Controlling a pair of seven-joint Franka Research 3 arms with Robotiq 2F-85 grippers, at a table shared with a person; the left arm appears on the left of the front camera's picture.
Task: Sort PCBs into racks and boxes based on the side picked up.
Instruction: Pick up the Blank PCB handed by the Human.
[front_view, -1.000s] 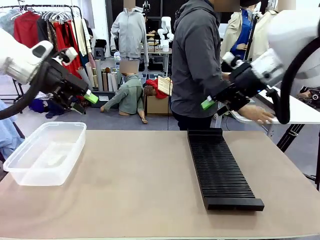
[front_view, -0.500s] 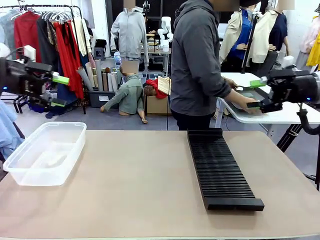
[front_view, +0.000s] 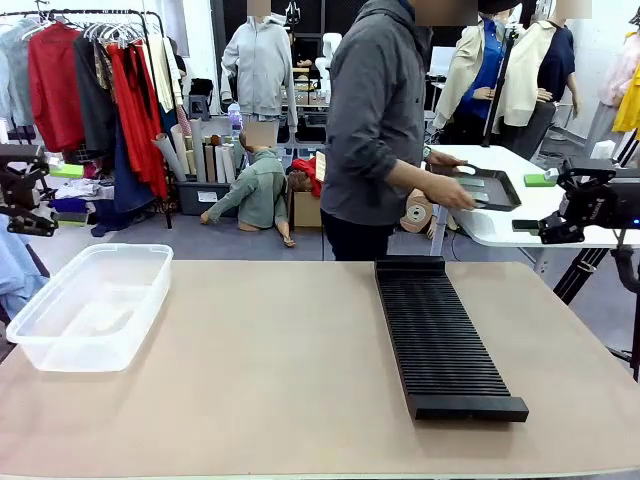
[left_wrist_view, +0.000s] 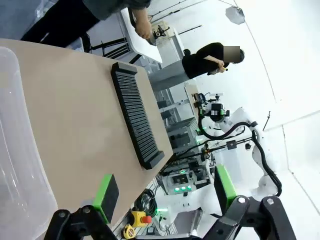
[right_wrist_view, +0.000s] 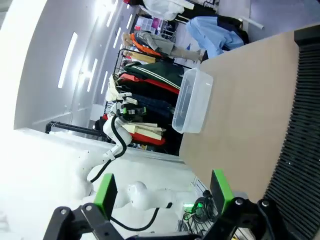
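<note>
Near, on the desk (front_view: 260, 380): clear box (front_view: 90, 305) at frame left below the left pincer (left_wrist_view: 164, 182), spread and empty; black rack (front_view: 440, 340) right of centre, long axis running away from camera, nearer the right pincer (right_wrist_view: 162, 187), also spread, empty. Beyond, upper right, a person's hand (front_view: 455, 195) is at a black tray (front_view: 497, 187), just left of the right pincer in the frame; green boards lie on it.

The tub (left_wrist_view: 20, 150) is cut by the left wrist view's edge, the rack (right_wrist_view: 300, 115) by the right's.
</note>
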